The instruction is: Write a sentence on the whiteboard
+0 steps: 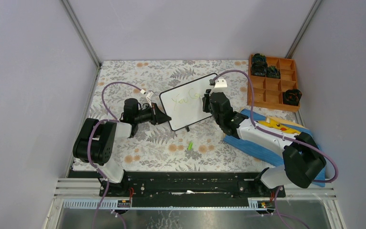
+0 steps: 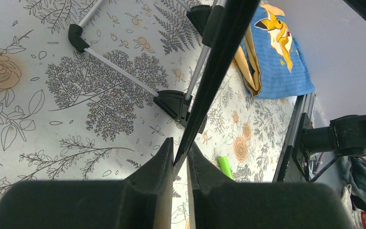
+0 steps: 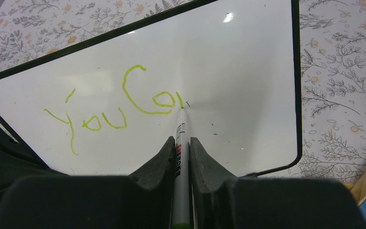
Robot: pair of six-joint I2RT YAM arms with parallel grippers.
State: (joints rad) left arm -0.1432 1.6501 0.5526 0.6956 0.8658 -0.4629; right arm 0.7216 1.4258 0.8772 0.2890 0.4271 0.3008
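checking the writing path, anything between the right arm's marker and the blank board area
Nothing visible does. The thin white marker held in the right jaws has its tip on the small black-framed whiteboard, and the surface right of the light-green writing is bare.

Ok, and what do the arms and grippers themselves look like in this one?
The left arm and right arm have black joint housings and white links; a purple cable loops along each. The left gripper and right gripper have black wedge-shaped fingers.
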